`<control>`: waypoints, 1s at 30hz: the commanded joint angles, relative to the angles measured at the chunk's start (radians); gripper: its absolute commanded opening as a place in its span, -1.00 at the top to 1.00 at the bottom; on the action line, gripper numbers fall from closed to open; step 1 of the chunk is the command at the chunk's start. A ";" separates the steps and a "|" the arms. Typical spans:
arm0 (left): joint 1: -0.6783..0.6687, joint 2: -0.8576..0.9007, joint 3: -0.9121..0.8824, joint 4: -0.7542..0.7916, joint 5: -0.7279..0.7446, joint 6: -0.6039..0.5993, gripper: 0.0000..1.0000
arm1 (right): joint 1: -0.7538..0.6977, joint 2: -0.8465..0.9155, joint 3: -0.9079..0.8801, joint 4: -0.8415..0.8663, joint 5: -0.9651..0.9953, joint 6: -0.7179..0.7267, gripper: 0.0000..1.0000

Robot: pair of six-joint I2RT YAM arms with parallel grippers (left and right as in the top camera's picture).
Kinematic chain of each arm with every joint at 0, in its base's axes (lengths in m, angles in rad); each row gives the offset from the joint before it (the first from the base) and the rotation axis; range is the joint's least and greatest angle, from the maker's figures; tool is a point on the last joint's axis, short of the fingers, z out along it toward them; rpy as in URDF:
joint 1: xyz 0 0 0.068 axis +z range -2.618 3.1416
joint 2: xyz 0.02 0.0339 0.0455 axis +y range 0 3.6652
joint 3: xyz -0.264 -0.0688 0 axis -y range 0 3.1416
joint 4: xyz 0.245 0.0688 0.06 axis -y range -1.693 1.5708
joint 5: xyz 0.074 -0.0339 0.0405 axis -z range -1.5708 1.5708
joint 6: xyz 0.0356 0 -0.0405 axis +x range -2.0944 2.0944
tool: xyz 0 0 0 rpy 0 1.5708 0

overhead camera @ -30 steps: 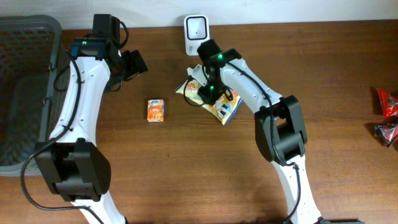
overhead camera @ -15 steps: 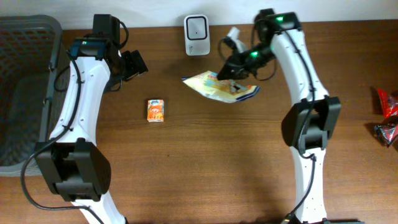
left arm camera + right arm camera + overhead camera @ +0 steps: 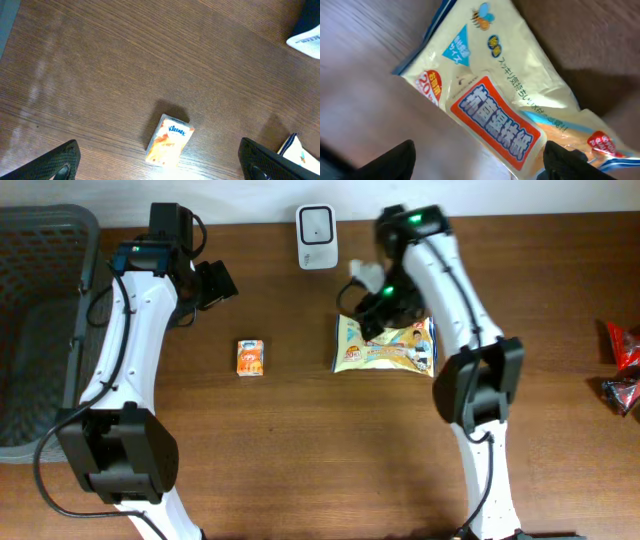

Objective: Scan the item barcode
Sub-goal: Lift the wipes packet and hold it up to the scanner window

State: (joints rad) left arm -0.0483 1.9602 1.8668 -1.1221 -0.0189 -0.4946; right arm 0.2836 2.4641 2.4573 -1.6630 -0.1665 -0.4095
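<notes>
The item, a yellow wet-wipe packet (image 3: 385,346) with a red label, lies flat on the table, front face up. No barcode shows on it. In the right wrist view the packet (image 3: 495,95) fills the frame under my right gripper (image 3: 480,165). My right gripper (image 3: 379,313) hovers over the packet's top left part, jaws wide open and gripping nothing. The white scanner (image 3: 316,223) stands at the table's back edge, up and left of the packet. My left gripper (image 3: 216,283) hangs open at the back left. In its wrist view my left gripper (image 3: 160,165) is above a small tissue pack (image 3: 170,140).
The orange and white tissue pack (image 3: 250,358) lies left of the packet. A dark mesh basket (image 3: 40,330) stands at the table's left edge. Red wrapped items (image 3: 622,365) lie at the far right edge.
My right arm carried the packet from in front of the scanner to the right and laid it flat. The jaws let it go. The left arm stayed still.
</notes>
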 commanded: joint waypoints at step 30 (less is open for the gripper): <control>0.003 0.009 0.013 -0.001 -0.004 -0.010 -0.98 | -0.107 -0.005 -0.200 0.184 -1.186 -0.147 0.92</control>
State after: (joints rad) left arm -0.0483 1.9602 1.8671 -1.1221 -0.0193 -0.4950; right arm 0.1719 2.4550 2.2360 -1.5139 -1.2961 -0.5388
